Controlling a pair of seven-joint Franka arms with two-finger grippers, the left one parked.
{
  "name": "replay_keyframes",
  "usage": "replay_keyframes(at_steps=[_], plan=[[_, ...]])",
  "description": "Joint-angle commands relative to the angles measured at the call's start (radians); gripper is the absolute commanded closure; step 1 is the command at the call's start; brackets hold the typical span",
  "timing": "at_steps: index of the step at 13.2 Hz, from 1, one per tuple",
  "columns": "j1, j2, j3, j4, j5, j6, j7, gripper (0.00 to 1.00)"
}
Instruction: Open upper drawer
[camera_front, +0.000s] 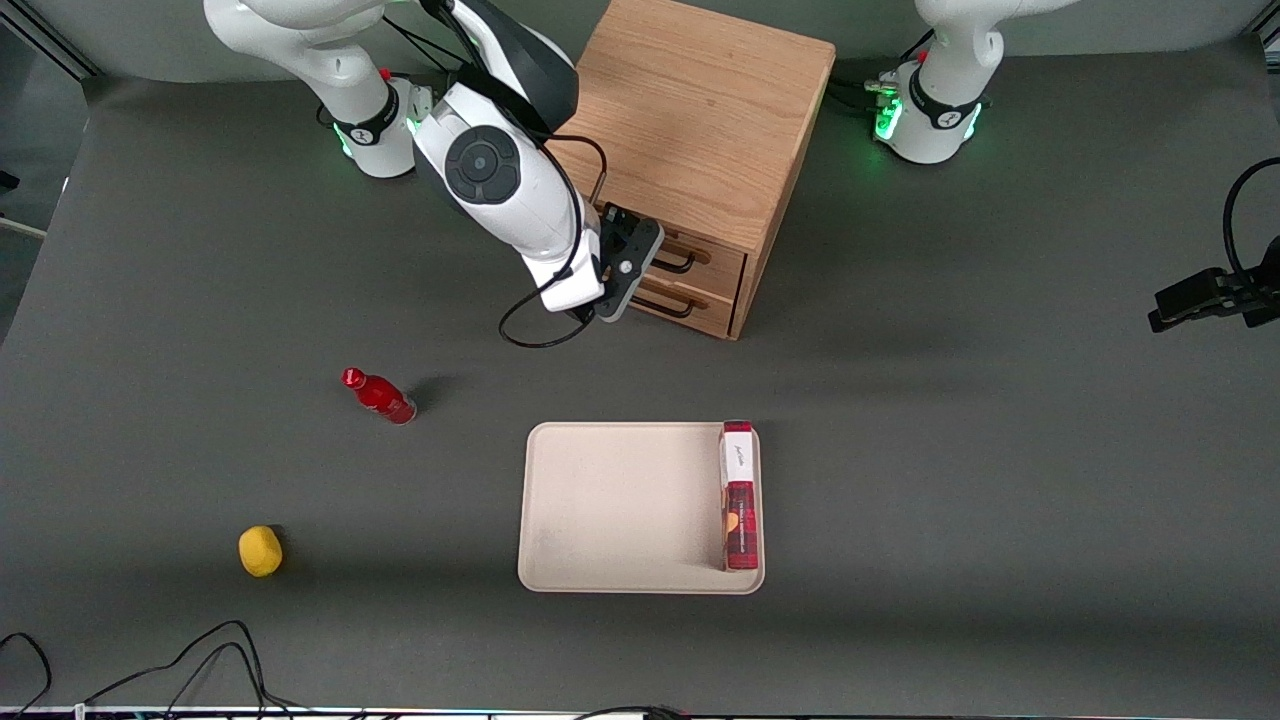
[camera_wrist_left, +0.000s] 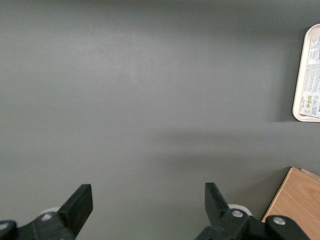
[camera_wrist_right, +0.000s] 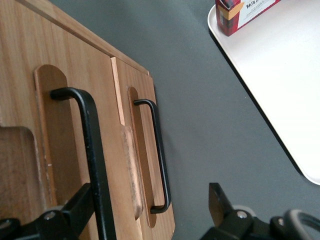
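Note:
The wooden cabinet (camera_front: 700, 110) stands at the back of the table with its two drawers facing the front camera. The upper drawer (camera_front: 716, 254) has a thin black bar handle (camera_front: 681, 264); the lower drawer (camera_front: 706, 312) sits beneath it. Both look shut. My right gripper (camera_front: 628, 268) is open, just in front of the drawer fronts at handle height and touching nothing. In the right wrist view the upper drawer's handle (camera_wrist_right: 92, 150) runs close along the inside of one finger (camera_wrist_right: 75, 207). The lower handle (camera_wrist_right: 159, 155) ends between the fingers, and the gripper (camera_wrist_right: 147, 212) holds nothing.
A beige tray (camera_front: 620, 500) lies nearer the front camera, with a red box (camera_front: 739, 495) along one edge. A red bottle (camera_front: 380, 396) and a yellow object (camera_front: 260, 551) lie toward the working arm's end. Cables run along the table's front edge.

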Motion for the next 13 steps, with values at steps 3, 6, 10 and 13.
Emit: replay_keyframes(at_steps=[3,6,10,13], plan=[[0.019,0.012,-0.008,-0.014,-0.045,0.046,0.001,0.0],[0.017,0.027,-0.009,-0.012,-0.053,0.06,0.002,0.0],[0.016,0.043,-0.012,-0.003,-0.074,0.074,0.005,0.0],[0.014,0.049,-0.021,0.003,-0.074,0.083,0.005,0.0]])
